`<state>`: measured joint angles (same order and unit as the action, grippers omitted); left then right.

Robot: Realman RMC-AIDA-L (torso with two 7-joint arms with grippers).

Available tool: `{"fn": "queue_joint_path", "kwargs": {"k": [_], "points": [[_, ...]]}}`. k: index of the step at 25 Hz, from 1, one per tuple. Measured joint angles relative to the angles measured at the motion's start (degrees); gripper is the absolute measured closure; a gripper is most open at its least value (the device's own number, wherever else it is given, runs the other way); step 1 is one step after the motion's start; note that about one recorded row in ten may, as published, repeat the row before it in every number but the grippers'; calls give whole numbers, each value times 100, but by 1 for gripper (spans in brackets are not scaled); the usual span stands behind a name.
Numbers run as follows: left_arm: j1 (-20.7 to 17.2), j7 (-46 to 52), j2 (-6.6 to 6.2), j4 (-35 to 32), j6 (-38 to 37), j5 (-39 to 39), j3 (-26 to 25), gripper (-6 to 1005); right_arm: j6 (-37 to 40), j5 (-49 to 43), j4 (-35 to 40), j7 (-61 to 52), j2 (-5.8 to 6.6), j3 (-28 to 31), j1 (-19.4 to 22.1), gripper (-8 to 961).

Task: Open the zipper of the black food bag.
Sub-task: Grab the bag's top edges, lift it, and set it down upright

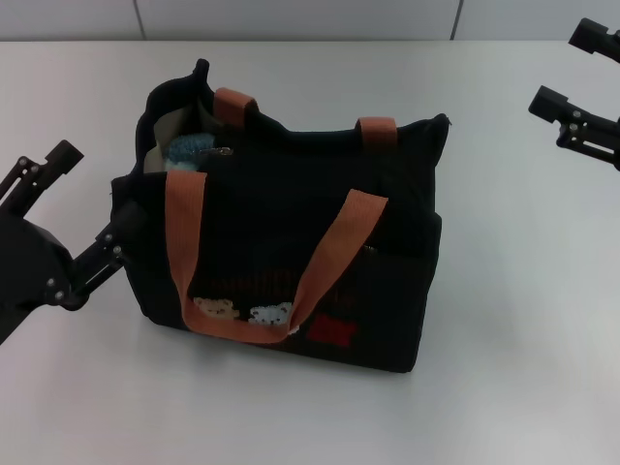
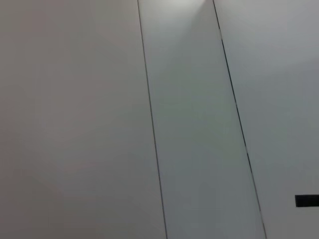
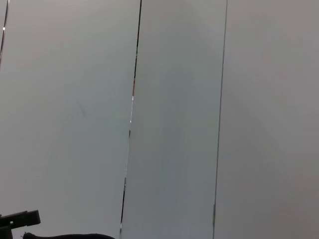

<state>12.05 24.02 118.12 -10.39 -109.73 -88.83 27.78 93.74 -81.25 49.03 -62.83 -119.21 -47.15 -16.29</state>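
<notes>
The black food bag (image 1: 291,262) stands upright near the middle of the white tabletop (image 1: 523,368), its front face with the small teddy bear pictures (image 1: 242,312) and the red patch (image 1: 331,331) turned toward the robot. One orange-brown handle (image 1: 194,262) loops down over the front; the other handle (image 1: 376,130) shows as two short tabs along the far rim. The zipper (image 1: 225,151) runs along the bag's top, and what looks like its small silver pull sits toward the robot's left end (it is tiny in the head view, so this is not certain). At that end the top gapes open, showing a pale lining and something light blue (image 1: 191,145) inside; the rest of the top appears drawn together.

The left gripper (image 1: 77,203) is low at the robot's left, just beside the bag's left side, its two fingers spread apart with nothing between them; the nearer fingertip (image 1: 116,237) is at or almost touching the bag's side panel. The right gripper (image 1: 572,73) is raised at the far right, well apart from the bag, its fingers also spread and empty.

Both wrist views show mostly pale panels with thin dark seams.
</notes>
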Motion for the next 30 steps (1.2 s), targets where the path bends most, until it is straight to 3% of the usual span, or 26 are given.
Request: {"fn": "queue_joint_path", "kwargs": {"k": [30], "points": [[2, 8, 0, 2, 765, -9, 11, 269, 83, -18, -258, 64, 0, 83, 44, 119]]}}
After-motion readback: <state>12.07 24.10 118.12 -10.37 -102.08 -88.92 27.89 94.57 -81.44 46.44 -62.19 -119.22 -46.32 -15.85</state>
